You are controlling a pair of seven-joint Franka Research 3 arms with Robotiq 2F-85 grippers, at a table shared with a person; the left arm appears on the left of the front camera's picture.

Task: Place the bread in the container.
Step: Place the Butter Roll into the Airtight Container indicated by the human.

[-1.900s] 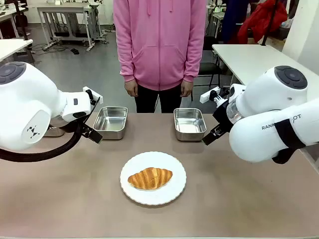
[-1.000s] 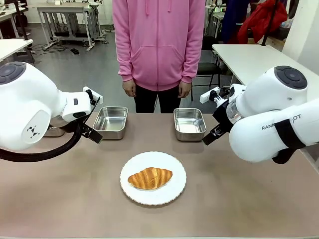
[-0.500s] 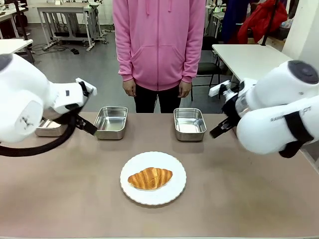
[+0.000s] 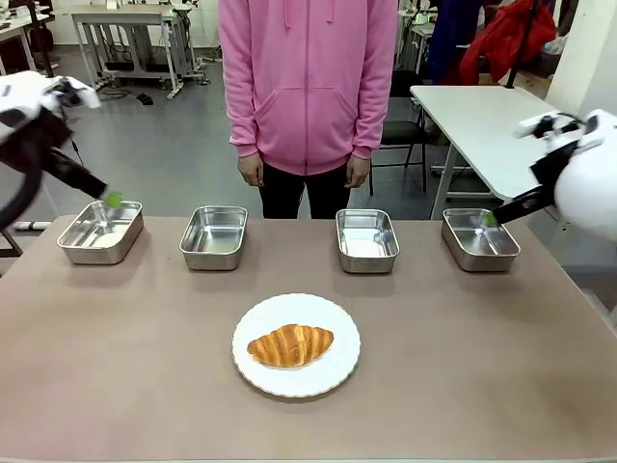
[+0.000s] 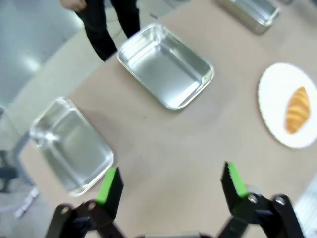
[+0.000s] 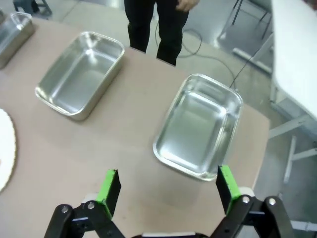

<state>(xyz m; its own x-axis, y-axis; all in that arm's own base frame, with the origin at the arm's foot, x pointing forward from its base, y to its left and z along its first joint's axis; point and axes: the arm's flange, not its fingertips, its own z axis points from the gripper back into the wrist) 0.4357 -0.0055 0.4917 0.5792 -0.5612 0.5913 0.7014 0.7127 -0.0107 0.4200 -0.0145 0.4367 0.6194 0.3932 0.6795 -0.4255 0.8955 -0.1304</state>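
L pincer (image 5: 172,183): green pads spread wide, nothing btwn them. R pincer (image 6: 167,187): same, wide and empty. Both have swung up & outward vs a sec ago, when the arms' bulk hung over the sides of the brown bench (image 4: 501,367). L now hovers near the far-left shallow rectangular stainless-steel pan (image 4: 99,231), R near the far-right pan (image 4: 479,241). Both were hidden behind the arms; now all 4 show, incl. left-middle pan (image 4: 214,236) & right-middle pan (image 4: 366,239).

Golden-brown crescent croissant (image 4: 290,345) hasn't budged: centre of round white plate (image 4: 333,318), well apart from either pincer. So no progress yet, pick not begun; which pan is meant, can't tell.

Arm pose: both raised, fingers slanting down & inward. Person in pink hoodie (image 4: 308,87) stands at far side, hands down.
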